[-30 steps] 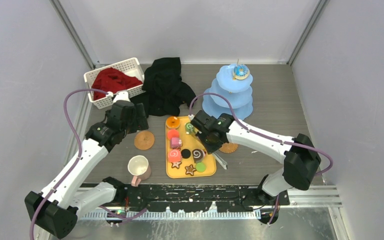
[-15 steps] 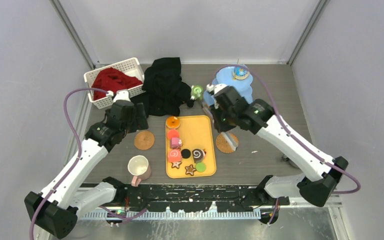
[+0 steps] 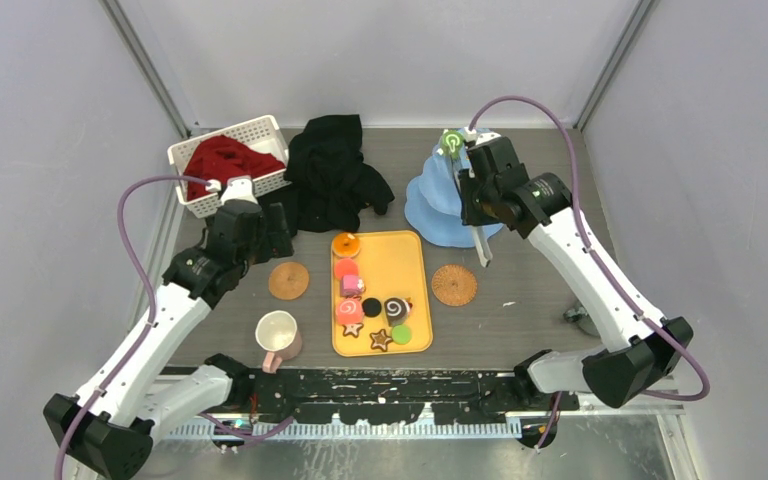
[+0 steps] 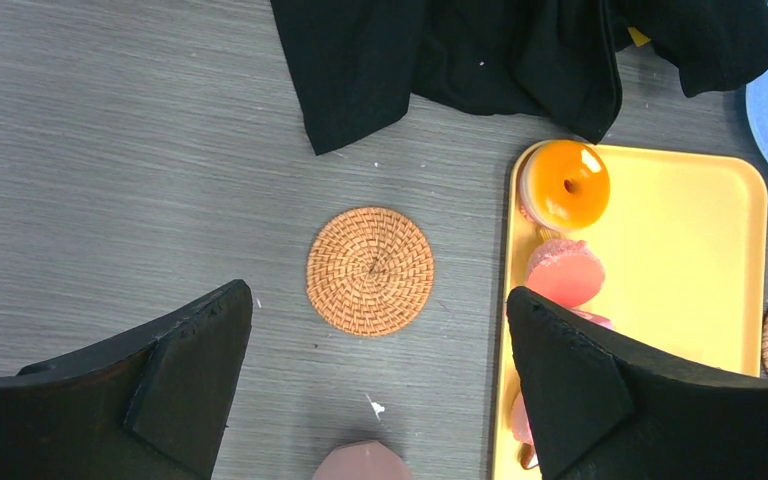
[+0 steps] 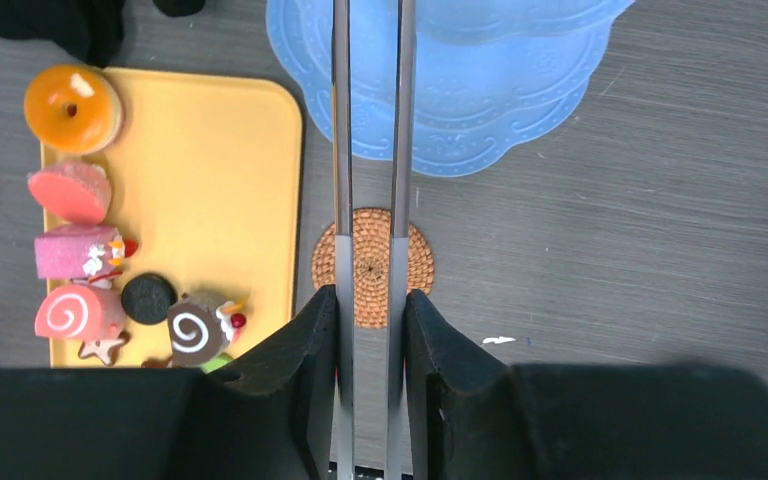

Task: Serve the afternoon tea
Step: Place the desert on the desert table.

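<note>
One stand (image 3: pixel 430 212), far right on surface (image 3: pixel 520 330). One green roll (image 3: pixel 451 143) at tip of tongs (image 5: pixel 341 150), by stand's top. Right tool (image 5: pixel 370 305) clamped on tongs. Left tool (image 4: pixel 375 300) wide apart, holds nothing, above left mat (image 3: pixel 288 280). One tray (image 3: pixel 410 265): nine sweets (image 3: pixel 348 311) along left side and near end, far right part bare. Right mat (image 3: pixel 453 284) just beside tray. One mug (image 3: pixel 278 333) near front edge. Open surface right of right mat.

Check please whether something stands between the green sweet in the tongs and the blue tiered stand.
Nothing visible does. The right claw grips the tongs, and the green sweet at their tips hangs above the top of the stand. The arm hides the top tier, so its surface cannot be judged.
</note>
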